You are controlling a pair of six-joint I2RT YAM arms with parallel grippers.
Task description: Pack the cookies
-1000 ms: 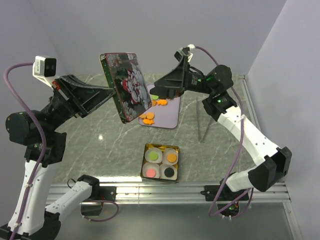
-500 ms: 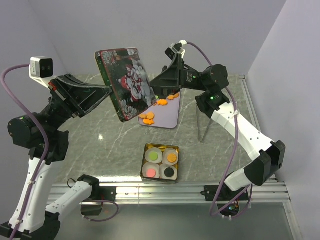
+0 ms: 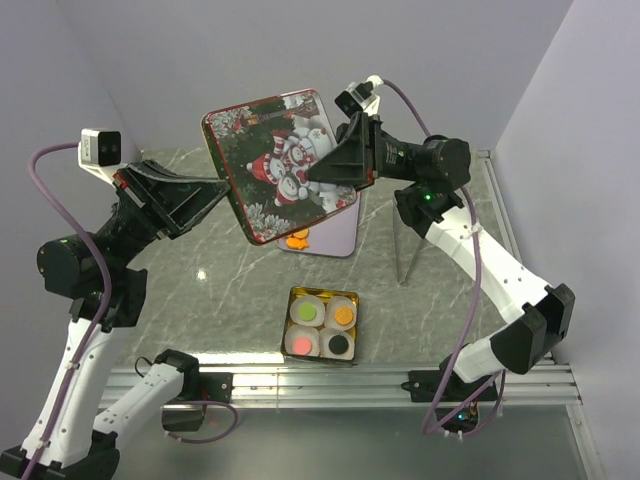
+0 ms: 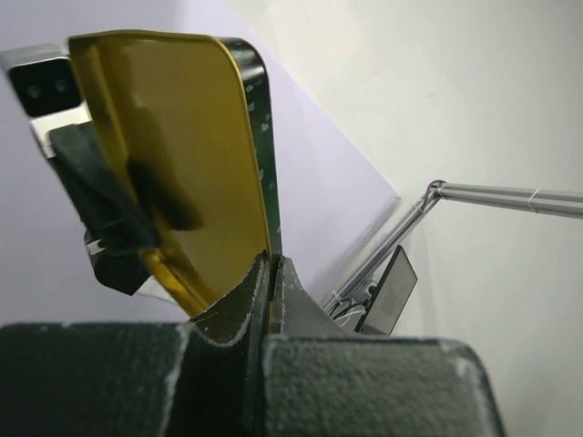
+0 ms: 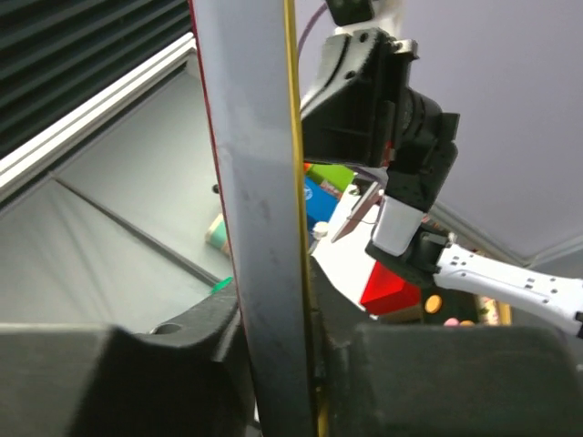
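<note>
The left hand (image 3: 228, 189) and right hand (image 3: 320, 178) each pinch shut on opposite edges of the snowman lid (image 3: 283, 165), held aloft (likely to pass it from the left hand to the right) while the cookies (image 3: 342, 314) sit in the open tin (image 3: 322, 291) on the bench (image 3: 200, 300) below.

The raised lid (image 3: 283, 163) hides most of the lavender tray (image 3: 340, 235) and nearly all the cookies (image 3: 297, 239) on it. In the right wrist view the lid's edge is blurred and cut off top and bottom.
</note>
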